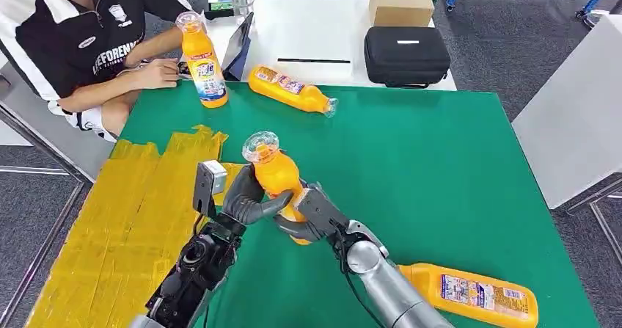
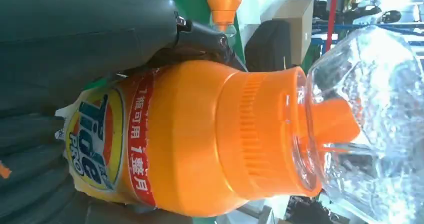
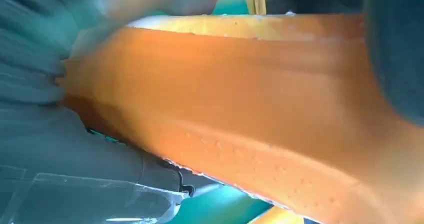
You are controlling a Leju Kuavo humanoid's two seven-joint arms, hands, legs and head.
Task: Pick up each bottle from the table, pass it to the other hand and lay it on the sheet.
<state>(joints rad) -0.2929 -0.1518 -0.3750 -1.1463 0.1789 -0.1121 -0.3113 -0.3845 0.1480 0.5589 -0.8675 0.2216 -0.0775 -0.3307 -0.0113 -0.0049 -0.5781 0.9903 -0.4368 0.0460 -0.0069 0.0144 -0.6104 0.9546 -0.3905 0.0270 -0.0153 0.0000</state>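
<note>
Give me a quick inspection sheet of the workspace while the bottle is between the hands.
Surface: green table; yellow sheet on its left side.
Job's things: held orange bottle, upright, clear cap up; standing bottle and lying bottle at the far edge; another lying bottle near the right arm.
Clutter: nothing seen on the green table.
Hands: left hand and right hand both grip the held bottle.
Cables: thin dark cable along the right forearm.
Surroundings: seated person; white table with black case, cardboard box.
</note>
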